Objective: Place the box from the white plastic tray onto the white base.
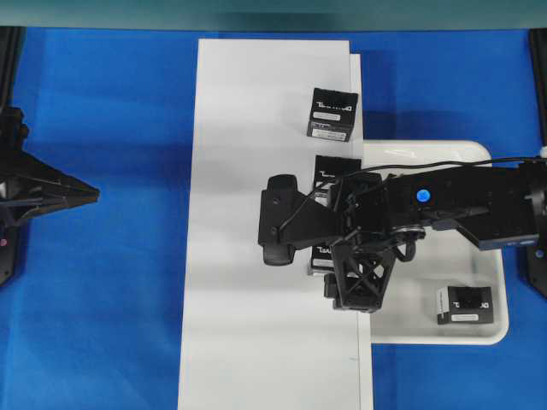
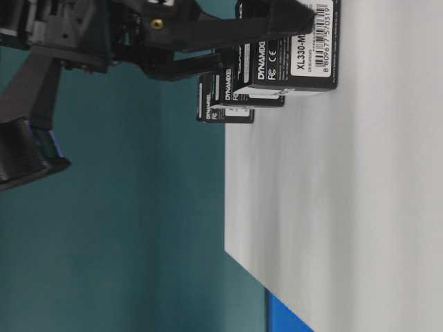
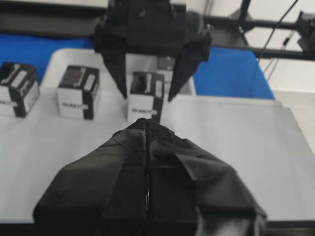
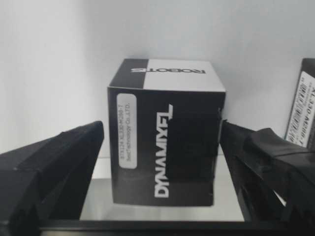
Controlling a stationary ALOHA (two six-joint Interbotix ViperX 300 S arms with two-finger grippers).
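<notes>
In the overhead view the long flat matte white base board [image 1: 248, 239] runs from top to bottom over the blue desk [image 1: 102, 282], and the shallow glossy white plastic tray [image 1: 479, 329] lies against its right edge, at the middle right of the frame. The right gripper [image 1: 318, 248] reaches in from the right edge and hangs over the board's right side. Its jaws stand wide apart on either side of a small black cube-like box with white lettering [image 4: 166, 142], which sits on the board; in the right wrist view a gap shows between the box and each black finger [image 4: 54, 167], so nothing is gripped. Two more like black boxes stand on the board above it in the overhead view, the nearer one [image 1: 335, 168] just above the gripper and the farther one [image 1: 332, 114] near the top. Another black box [image 1: 464, 305] lies in the tray's lower right corner. The left gripper [image 1: 90, 194] waits at the left edge, well apart from the board, its jaws closed together and empty.
</notes>
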